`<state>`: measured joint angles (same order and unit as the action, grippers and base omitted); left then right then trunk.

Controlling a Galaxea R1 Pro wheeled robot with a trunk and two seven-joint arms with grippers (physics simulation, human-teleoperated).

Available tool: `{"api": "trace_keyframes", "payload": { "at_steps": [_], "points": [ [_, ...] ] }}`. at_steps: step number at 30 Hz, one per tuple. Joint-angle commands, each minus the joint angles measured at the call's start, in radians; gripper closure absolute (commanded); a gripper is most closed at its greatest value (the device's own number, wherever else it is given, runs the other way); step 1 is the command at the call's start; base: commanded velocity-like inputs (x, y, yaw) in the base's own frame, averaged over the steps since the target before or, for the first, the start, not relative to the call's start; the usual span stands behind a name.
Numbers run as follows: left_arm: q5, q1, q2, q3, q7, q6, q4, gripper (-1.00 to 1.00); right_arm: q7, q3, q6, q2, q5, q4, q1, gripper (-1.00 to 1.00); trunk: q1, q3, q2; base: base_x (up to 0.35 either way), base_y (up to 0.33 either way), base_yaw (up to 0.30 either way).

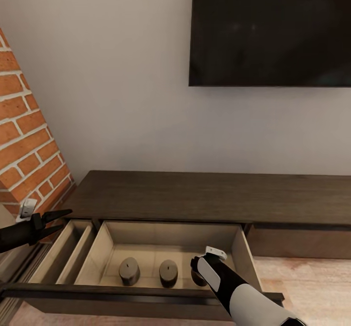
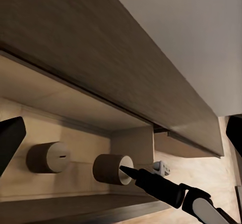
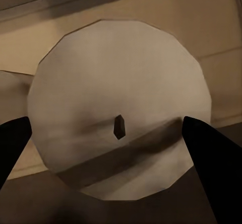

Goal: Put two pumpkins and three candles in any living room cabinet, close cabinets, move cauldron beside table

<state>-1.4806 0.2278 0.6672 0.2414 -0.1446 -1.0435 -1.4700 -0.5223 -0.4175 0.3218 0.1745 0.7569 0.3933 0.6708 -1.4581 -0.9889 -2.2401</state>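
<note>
The dark-brown cabinet (image 1: 204, 196) has a wide drawer (image 1: 170, 233) pulled out, showing its beige inside. Two candles (image 1: 129, 271) (image 1: 168, 273) stand on the drawer floor. A third candle (image 3: 118, 108) stands to their right, mostly hidden behind my right wrist in the head view. My right gripper (image 3: 107, 119) hangs open just above its top face, fingers to either side and the wick between them. In the left wrist view one right finger (image 2: 133, 175) touches that candle (image 2: 108, 168). My left gripper (image 1: 57, 221) is open beside the drawer's left end. Pumpkins and cauldron are out of view.
A narrow side compartment (image 1: 68, 253) lies left of the main drawer. A brick wall (image 1: 27, 140) rises at the left, close to my left arm. A dark television (image 1: 270, 28) hangs on the wall above the cabinet. Pale wood floor (image 1: 312, 282) lies to the right.
</note>
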Motion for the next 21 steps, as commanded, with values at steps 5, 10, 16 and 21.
{"api": "trace_keyframes", "payload": {
  "at_steps": [5,10,16,21],
  "points": [
    [0.009,0.000,0.000,0.002,-0.020,-0.004,0.000,-1.00,-0.007,-0.004,0.005,0.000,0.000,0.001,0.001,1.00,-0.011,-0.010,-0.022,0.000,0.000,0.000],
    [0.010,-0.003,0.000,0.006,-0.036,-0.004,0.002,-1.00,-0.007,-0.004,0.005,0.000,0.001,0.001,0.001,1.00,-0.011,-0.010,-0.022,0.000,0.000,0.000],
    [0.010,-0.010,0.000,0.007,-0.039,-0.004,0.002,-1.00,-0.007,-0.004,0.006,0.000,0.001,0.001,0.001,1.00,-0.011,-0.010,-0.022,0.000,0.000,0.000],
    [0.010,-0.013,0.000,0.008,-0.039,-0.004,0.002,-1.00,-0.006,-0.004,0.006,0.000,0.001,0.001,0.001,1.00,0.000,-0.001,-0.001,0.000,0.000,0.000]
  ]
}}
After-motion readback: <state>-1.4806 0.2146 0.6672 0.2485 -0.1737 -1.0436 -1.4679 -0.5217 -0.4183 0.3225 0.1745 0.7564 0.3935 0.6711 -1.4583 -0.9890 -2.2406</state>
